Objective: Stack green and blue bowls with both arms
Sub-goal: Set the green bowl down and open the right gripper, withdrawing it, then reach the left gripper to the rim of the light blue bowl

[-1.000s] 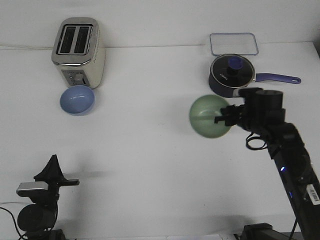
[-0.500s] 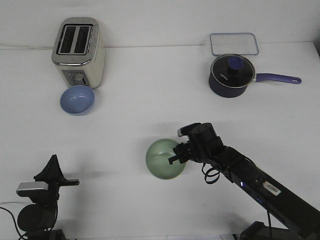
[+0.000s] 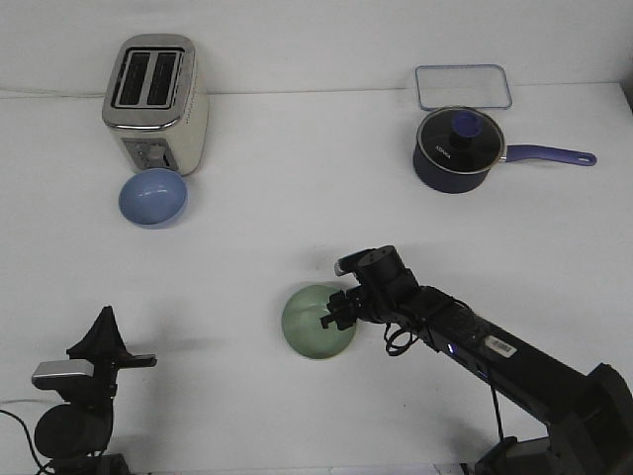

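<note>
Right now my right hand is letting go of the right-hand rim of the green bowl, which sits low over the white surface; whether the bowl touches it I cannot tell. My right arm stretches in from the near right corner to reach it. Taking the green bowl as my landmark, the blue bowl lies well away to the far left, upright on the surface with its opening up. Just behind the blue bowl stands the toaster, cream and silver, its front face very near the bowl's far rim. Far to the right of the green bowl and further back sits the dark saucepan with its lid on and its purple handle pointing right. Just behind the saucepan rests a clear rectangular tray. My left hand hangs well to the near left of the green bowl, pointing about level toward the back above the silver block, nothing in it; from this angle I cannot tell whether its fingers are apart or together.
</note>
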Controlling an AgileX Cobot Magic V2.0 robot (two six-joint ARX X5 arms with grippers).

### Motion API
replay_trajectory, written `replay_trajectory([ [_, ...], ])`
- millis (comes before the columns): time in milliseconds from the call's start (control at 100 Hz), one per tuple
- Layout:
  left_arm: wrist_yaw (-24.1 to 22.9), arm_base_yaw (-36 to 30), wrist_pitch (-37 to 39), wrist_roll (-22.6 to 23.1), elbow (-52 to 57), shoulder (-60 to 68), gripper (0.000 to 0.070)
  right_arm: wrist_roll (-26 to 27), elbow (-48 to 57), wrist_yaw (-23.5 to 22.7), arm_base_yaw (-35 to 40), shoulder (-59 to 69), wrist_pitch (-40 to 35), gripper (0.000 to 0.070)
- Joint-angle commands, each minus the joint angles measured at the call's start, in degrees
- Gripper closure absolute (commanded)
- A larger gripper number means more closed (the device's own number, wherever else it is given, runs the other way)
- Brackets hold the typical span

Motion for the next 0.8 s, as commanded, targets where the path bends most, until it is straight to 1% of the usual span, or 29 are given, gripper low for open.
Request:
replay_trajectory([
  [0,0.24,0.02,0.76,-5.70,-0.77,-0.07,0.0689,0.20,0.72,-0.46,-0.50,-0.83,0.42,0.0405],
  [80,0.22,0.02,0.74,-11.63,-0.24,-0.07,0.0689,-1.01,1.03,-0.87,-2.36,-3.63,-0.26,0.0405],
  [150,0.24,0.02,0.48,-15.47,0.44,-0.07,0.0688,-2.08,1.46,-0.85,-4.17,-6.84,-0.81,0.0405],
  [230,0.26,0.02,-0.04,-17.84,1.81,0.13,0.0688,-4.07,2.19,-0.37,-7.76,-12.17,-1.60,0.0405],
  [290,-0.17,0.02,-2.29,-19.19,3.80,0.94,0.0686,-5.42,2.47,-0.37,-10.84,-16.20,-1.55,0.0405],
  [410,-3.85,0.04,-7.63,-22.40,9.68,5.81,0.0685,-7.37,2.47,-0.46,-17.20,-23.52,-1.55,0.0405],
  [500,-3.96,0.09,-8.74,-22.47,14.99,13.11,0.0685,-10.64,2.21,0.07,-20.70,-27.78,-2.29,0.0406],
  [600,-3.91,0.09,-8.96,-22.34,22.05,24.35,0.0685,-12.87,0.02,1.16,-22.51,-31.87,-1.95,0.0406],
  [660,-3.93,0.15,-9.64,-20.94,26.93,31.89,0.0686,-13.16,-2.49,1.84,-22.80,-34.10,-1.03,0.0406],
  [700,-3.91,0.37,-10.40,-19.19,30.56,37.46,0.0686,-13.22,-4.57,1.86,-22.84,-35.52,-0.17,0.0406],
  [790,-3.91,1.31,-13.88,-15.96,38.88,49.51,0.0685,-12.92,-8.85,1.84,-22.84,-38.03,1.29,0.0406],
])
